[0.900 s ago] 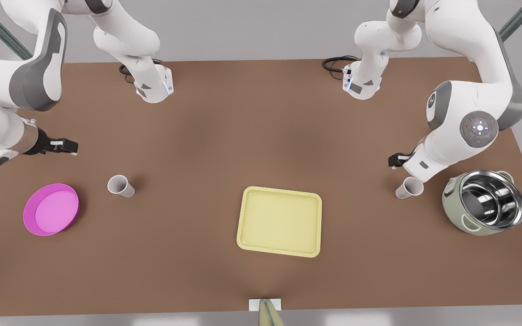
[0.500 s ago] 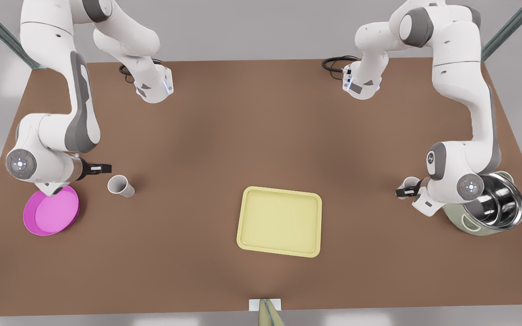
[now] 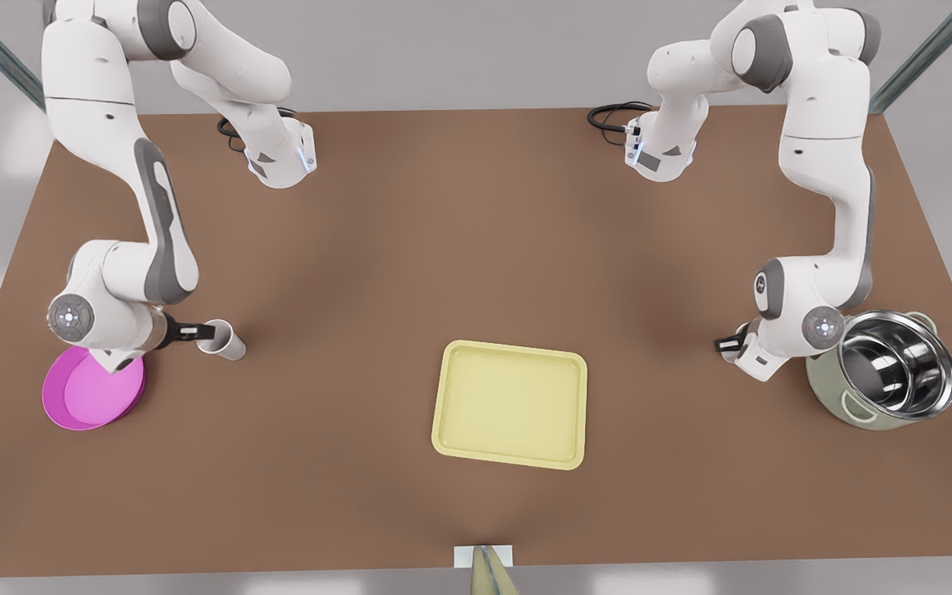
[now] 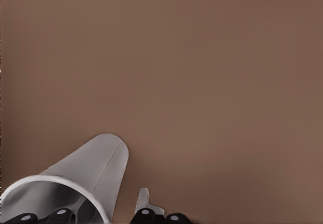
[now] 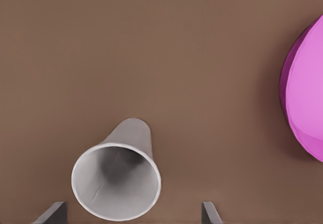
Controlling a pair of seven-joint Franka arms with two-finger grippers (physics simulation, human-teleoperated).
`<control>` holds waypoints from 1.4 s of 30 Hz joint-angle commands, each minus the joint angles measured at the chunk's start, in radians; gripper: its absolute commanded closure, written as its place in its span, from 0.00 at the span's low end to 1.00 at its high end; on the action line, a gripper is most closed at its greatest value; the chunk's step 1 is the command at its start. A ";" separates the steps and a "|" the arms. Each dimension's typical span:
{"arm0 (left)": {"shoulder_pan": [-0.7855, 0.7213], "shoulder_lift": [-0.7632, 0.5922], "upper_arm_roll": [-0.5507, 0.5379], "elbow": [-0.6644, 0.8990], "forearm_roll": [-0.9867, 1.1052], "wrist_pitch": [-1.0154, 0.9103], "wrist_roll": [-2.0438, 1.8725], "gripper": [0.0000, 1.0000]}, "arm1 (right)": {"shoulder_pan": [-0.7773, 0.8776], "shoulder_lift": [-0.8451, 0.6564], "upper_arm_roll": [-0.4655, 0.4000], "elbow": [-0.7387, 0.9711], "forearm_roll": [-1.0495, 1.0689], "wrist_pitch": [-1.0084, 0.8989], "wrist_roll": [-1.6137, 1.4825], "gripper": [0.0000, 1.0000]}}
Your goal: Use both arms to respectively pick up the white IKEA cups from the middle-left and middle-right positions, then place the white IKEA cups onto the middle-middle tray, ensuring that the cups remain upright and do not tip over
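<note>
One white cup point(image 3: 226, 342) stands on the brown table at the front view's left, next to the magenta dish. My right gripper point(image 3: 200, 333) has reached it from the dish side. In the right wrist view that cup point(image 5: 116, 181) sits between the two spread fingertips point(image 5: 53, 213), so the gripper point(image 5: 130, 211) is open. The other white cup point(image 4: 83, 181) is at the front view's right, mostly hidden there behind the wrist. My left gripper point(image 3: 725, 344) is low at that cup, open, with one fingertip point(image 4: 144, 201) beside its wall. The yellow tray point(image 3: 451, 413) lies between them.
A round magenta dish point(image 3: 94, 388) lies just under the right arm's wrist. A steel pot point(image 3: 889, 368) stands close behind the left arm's wrist. Both arm bases point(image 3: 278, 161) are mounted at the table's far edge. Bare table surrounds the tray.
Both arms swung down and inward. The right gripper slid toward the cup by the dish until it straddled it. The left gripper dropped onto the cup by the pot, hiding it.
</note>
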 commanded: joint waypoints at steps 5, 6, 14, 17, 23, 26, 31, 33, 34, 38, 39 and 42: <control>-0.005 -0.009 -0.001 0.003 -0.014 0.019 0.009 0.79 | -0.006 0.009 -0.001 -0.069 0.011 0.200 -0.017 0.00; -0.015 -0.024 -0.001 0.003 -0.011 0.014 0.002 0.79 | -0.008 0.011 -0.001 -0.071 0.011 0.203 -0.017 0.00; -0.485 0.201 -0.040 0.571 0.090 -0.264 -0.538 0.79 | -0.037 0.054 -0.001 -0.078 0.011 0.217 -0.022 0.00; -0.532 0.333 -0.042 0.769 0.092 -0.238 -0.635 0.79 | -0.043 0.066 -0.001 -0.080 0.009 0.218 -0.042 0.00; -0.548 0.402 -0.076 0.766 0.093 -0.141 -0.638 0.79 | -0.041 0.089 -0.001 -0.088 0.006 0.241 -0.071 0.46; -0.548 0.413 -0.076 0.764 0.092 -0.121 -0.656 0.79 | -0.035 0.098 -0.001 -0.075 0.000 0.244 -0.071 0.62; -0.554 0.430 -0.076 0.763 0.093 -0.101 -0.655 0.07 | -0.023 0.097 0.005 -0.017 -0.001 0.189 -0.071 0.79; -0.556 0.430 -0.076 0.763 0.095 -0.101 -0.656 0.00 | -0.023 0.081 0.022 0.020 0.000 0.163 -0.068 0.79; -0.556 0.427 -0.076 0.763 0.095 -0.104 -0.658 0.00 | -0.022 0.065 0.063 0.044 0.011 0.125 -0.044 0.79; -0.545 0.369 -0.076 0.766 0.089 -0.173 -0.676 0.00 | 0.057 0.063 0.196 0.090 0.011 0.136 0.251 0.79; -0.543 0.321 -0.074 0.773 0.089 -0.276 -0.673 0.00 | 0.112 0.068 0.196 0.107 0.011 0.148 0.334 0.79; -0.470 0.134 -0.074 0.907 0.052 -0.705 -0.663 0.00 | 0.290 0.092 0.196 0.167 0.011 0.168 0.676 0.79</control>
